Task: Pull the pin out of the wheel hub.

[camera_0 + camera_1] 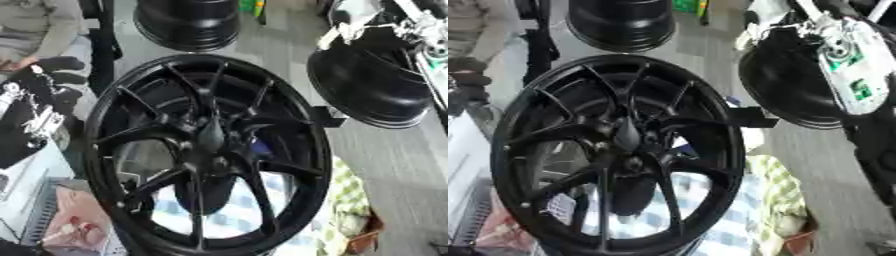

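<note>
A large black multi-spoke wheel (206, 150) lies flat and fills the middle of both views. At its hub (210, 142) a dark tapered piece points upward; I cannot tell whether it is the pin. My left arm (31, 117), black with silver parts, comes in at the left edge, apart from the wheel's rim, with a dark hand shape (54, 67) above it. My right arm (846, 60), carrying a white and green board, runs along the upper right, well away from the hub. Its hand is not clear to see.
A second black rim (188, 22) stands behind at the top and a third (372, 87) at the right. A checked cloth (776, 192) lies under the wheel's right side. A person sits at the far left. Grey floor (394, 165) lies at the right.
</note>
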Controlling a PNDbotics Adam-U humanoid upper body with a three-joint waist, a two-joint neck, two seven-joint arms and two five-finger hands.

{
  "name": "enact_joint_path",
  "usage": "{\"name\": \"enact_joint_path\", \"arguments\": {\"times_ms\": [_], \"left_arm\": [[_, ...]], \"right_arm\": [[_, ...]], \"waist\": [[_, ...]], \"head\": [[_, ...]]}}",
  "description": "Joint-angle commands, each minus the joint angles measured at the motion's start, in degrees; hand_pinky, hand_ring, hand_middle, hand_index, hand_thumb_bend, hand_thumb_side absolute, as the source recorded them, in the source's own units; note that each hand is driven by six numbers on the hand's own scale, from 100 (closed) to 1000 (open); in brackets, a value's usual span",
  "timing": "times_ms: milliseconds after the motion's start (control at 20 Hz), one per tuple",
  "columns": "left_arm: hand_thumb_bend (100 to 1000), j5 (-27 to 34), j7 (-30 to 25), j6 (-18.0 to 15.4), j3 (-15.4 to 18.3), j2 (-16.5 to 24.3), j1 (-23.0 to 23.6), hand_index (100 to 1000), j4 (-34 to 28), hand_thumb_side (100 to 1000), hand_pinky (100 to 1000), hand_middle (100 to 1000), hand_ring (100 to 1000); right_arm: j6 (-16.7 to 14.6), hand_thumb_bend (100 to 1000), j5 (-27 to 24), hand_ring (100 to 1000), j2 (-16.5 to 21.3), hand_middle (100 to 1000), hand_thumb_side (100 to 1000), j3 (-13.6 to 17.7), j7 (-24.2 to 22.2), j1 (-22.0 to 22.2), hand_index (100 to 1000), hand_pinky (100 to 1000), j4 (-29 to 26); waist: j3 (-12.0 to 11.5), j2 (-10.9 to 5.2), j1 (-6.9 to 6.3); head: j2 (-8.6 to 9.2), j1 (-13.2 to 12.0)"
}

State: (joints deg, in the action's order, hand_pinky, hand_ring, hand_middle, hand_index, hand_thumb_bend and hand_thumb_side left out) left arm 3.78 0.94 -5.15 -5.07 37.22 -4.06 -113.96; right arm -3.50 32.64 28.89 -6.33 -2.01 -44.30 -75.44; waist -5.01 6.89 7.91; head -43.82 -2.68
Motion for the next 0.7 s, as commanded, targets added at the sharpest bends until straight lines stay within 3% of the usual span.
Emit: {"name": "enact_joint_path", "arguments": {"times_ms": [50,700], "left_arm": [[352,-0.2,0.4,0.0,0.8,1.2,-0.2,865,-0.6,685,721,786,776],[353,-0.6,0.8,0.0,1.2,1.1,0.2,865,-0.6,686,722,786,776]], "right_arm": [[0.7,100,-1.6,353,3.8,459,100,2.6,3.4,1.0,666,319,-0.7],[2.1,100,-6.2,344,7.7,451,100,6.9,10.3,11.7,660,308,4.0]], "waist": [[0.3,-0.79,-0.74],[1.1,-0.53,-0.89]], "head": [[-0.29,-0.3],[-0.29,-0.5]]}}
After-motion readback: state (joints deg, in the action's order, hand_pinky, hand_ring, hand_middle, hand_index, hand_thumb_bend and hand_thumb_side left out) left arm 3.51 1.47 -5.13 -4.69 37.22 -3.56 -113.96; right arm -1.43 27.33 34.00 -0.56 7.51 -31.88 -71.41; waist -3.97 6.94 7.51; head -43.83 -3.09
